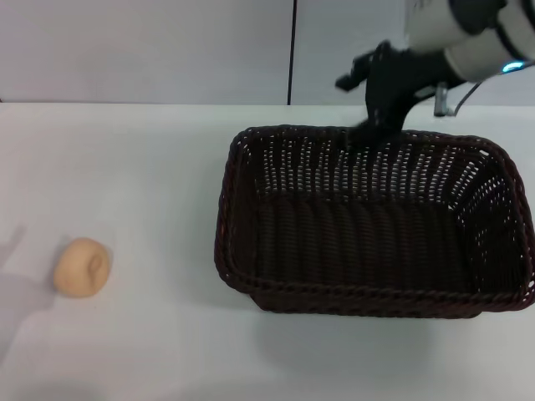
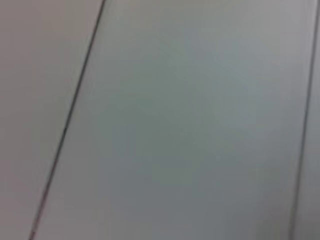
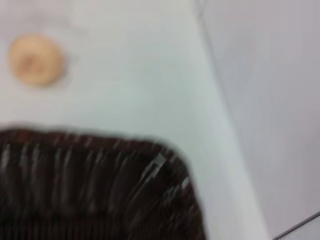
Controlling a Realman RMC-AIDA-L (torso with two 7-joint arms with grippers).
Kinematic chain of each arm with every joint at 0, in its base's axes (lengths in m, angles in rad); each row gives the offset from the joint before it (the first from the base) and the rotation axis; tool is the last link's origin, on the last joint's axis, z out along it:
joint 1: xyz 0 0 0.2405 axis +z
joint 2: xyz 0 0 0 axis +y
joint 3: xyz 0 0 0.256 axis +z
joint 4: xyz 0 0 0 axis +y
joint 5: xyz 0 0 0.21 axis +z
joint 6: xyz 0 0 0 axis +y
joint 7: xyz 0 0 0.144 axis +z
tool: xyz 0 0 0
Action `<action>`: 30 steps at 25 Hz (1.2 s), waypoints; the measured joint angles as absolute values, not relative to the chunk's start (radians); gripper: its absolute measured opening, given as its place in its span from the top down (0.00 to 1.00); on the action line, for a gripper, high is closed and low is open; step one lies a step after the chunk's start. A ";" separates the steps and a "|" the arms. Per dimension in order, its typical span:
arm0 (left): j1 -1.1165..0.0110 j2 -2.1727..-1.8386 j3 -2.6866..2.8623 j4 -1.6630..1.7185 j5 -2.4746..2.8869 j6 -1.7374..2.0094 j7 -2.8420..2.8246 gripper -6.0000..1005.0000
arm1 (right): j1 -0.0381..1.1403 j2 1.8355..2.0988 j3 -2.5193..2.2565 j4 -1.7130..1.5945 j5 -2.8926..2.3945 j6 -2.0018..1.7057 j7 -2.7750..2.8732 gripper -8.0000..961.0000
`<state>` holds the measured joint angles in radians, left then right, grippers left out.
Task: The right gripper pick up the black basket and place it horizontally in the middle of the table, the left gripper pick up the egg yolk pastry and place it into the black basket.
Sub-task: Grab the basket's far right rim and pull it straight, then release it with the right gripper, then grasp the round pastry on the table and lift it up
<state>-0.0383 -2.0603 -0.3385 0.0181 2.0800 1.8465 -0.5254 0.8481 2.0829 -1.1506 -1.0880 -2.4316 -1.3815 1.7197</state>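
Observation:
The black basket [image 1: 368, 221] lies lengthwise across the table [image 1: 150, 167], right of the middle, and looks empty. My right gripper [image 1: 358, 113] hangs over the middle of its far rim, fingers spread, one fingertip [image 1: 364, 132] down at the rim. The right wrist view shows a corner of the basket [image 3: 100, 185] close below. The egg yolk pastry [image 1: 83, 267] lies on the table at the left, well apart from the basket; it also shows in the right wrist view [image 3: 35, 59]. My left gripper is out of view.
The white table meets a pale wall [image 1: 167, 50] at the back, with a dark vertical seam [image 1: 293, 50]. The left wrist view shows only pale panels with dark seams [image 2: 70, 120]. Bare table lies between pastry and basket.

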 joint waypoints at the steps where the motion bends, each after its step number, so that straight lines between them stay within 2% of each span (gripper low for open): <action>1: -0.039 -2.060 -0.318 0.041 2.080 1.853 -0.535 0.35 | 0.822 2.081 -1.148 -1.129 -2.391 -1.380 1.742 0.19; 3: -0.044 -2.059 -0.271 0.083 2.081 1.864 -0.561 0.35 | 0.765 2.078 -1.133 -1.199 -2.308 -1.374 1.768 0.19; 4: -0.056 -2.058 -0.183 0.147 2.080 1.881 -0.594 0.35 | 0.673 2.077 -1.114 -1.274 -2.194 -1.348 1.794 0.19; 5: -0.056 -2.058 -0.183 0.147 2.080 1.881 -0.594 0.35 | 0.673 2.077 -1.114 -1.274 -2.194 -1.348 1.794 0.19; 8: -0.075 -2.058 -0.070 0.211 2.081 1.875 -0.622 0.35 | 0.505 2.080 -1.136 -1.339 -1.935 -1.254 1.790 0.19; 9: -0.086 -2.061 -0.024 0.225 2.080 1.839 -0.621 0.35 | 0.402 2.080 -1.166 -1.344 -1.751 -1.196 1.737 0.19; 10: -0.086 -2.061 -0.024 0.225 2.080 1.839 -0.621 0.35 | 0.402 2.080 -1.166 -1.344 -1.751 -1.196 1.737 0.19; 11: -0.094 -2.061 -0.002 0.228 2.081 1.814 -0.617 0.36 | 0.309 2.082 -1.181 -1.332 -1.571 -1.165 1.642 0.19; 12: -0.101 -2.062 0.013 0.230 2.081 1.792 -0.616 0.36 | 0.309 2.082 -1.181 -1.332 -1.571 -1.165 1.642 0.19; 14: -0.121 -2.064 0.030 0.228 2.080 1.739 -0.615 0.36 | 0.183 2.085 -1.200 -1.241 -1.262 -1.178 1.463 0.19; 21: -0.143 -2.068 0.031 0.211 2.077 1.649 -0.567 0.36 | 0.053 2.087 -1.231 -0.936 -0.776 -1.437 1.088 0.19; 30: -0.147 -2.065 0.028 0.211 2.076 1.547 -0.543 0.37 | 0.058 2.085 -1.228 -0.620 -0.615 -1.613 0.987 0.19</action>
